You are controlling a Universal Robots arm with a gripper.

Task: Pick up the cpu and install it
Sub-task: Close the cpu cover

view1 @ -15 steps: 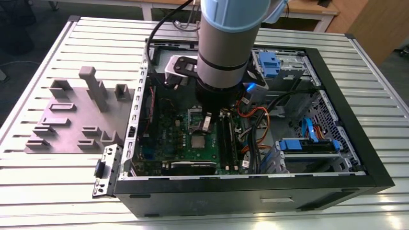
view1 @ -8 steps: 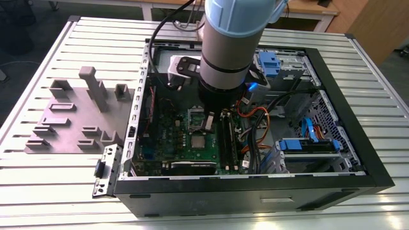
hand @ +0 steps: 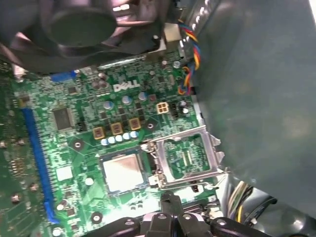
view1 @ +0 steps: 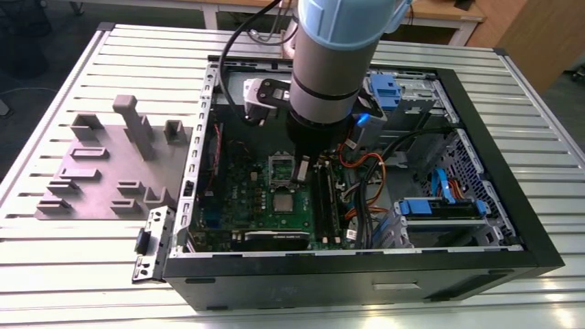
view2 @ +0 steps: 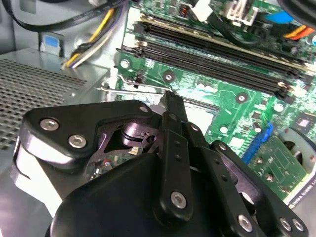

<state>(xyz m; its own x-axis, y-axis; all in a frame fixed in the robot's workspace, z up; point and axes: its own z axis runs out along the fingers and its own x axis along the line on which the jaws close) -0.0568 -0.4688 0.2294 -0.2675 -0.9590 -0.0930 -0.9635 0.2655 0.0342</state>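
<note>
Exterior view, from its left: the grey fixture plate (view1: 101,171), then the cpu (view1: 284,203) lying flat in its socket on the motherboard (view1: 240,195), with the socket frame (view1: 281,168) open just beside it. My gripper (view1: 301,175) hangs over that frame, fingers pinched together on nothing (so I judge). Placing looks done; the next move calls for minding the frame.

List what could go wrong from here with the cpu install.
1. The claw hangs close to the opened socket frame; a lower move might catch it.
2. The cpu lies uncovered beside that frame, so a nudge may shift it.
3. In the exterior view, cables run beside the arm and might snag.
</note>
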